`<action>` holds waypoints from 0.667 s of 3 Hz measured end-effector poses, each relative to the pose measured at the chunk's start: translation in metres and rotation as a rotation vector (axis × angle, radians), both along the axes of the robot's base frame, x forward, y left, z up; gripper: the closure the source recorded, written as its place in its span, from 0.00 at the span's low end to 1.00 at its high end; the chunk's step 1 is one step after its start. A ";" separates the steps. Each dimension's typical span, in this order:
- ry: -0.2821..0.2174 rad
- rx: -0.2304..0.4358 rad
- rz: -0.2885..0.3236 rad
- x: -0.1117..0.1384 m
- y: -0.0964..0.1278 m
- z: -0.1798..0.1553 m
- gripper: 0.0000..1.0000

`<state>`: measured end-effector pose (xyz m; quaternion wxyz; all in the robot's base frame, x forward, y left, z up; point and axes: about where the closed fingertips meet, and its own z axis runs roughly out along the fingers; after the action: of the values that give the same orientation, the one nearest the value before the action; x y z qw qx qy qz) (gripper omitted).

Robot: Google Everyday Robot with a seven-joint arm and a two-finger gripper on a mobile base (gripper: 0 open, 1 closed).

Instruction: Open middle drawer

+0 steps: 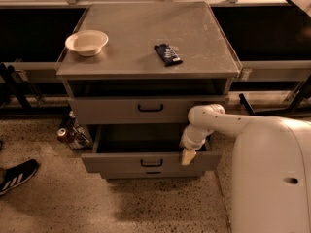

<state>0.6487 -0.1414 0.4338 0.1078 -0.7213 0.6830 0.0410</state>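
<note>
The grey cabinet (146,38) has three drawer fronts with black bar handles. The middle drawer (121,162) is pulled well out, and its dark inside shows behind the front panel. Its handle (151,163) sits at the centre. The top drawer (112,110) is nearly flush with the cabinet. Only the top strip of the bottom drawer (126,174) shows under the middle one. My gripper (188,156) points down at the right end of the middle drawer's front edge, to the right of the handle. My white arm (218,123) reaches in from the right.
A white bowl (86,42) and a dark snack packet (167,54) lie on the cabinet top. A can (63,134) and other clutter sit on the floor at the cabinet's left. A black shoe (17,176) is at the left edge. My white base (272,178) fills the lower right.
</note>
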 end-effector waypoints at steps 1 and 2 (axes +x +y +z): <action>0.000 0.000 0.000 0.000 0.000 0.000 0.00; 0.005 -0.004 0.004 -0.002 0.000 -0.001 0.00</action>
<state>0.6463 -0.1412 0.4323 0.1048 -0.7226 0.6820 0.0417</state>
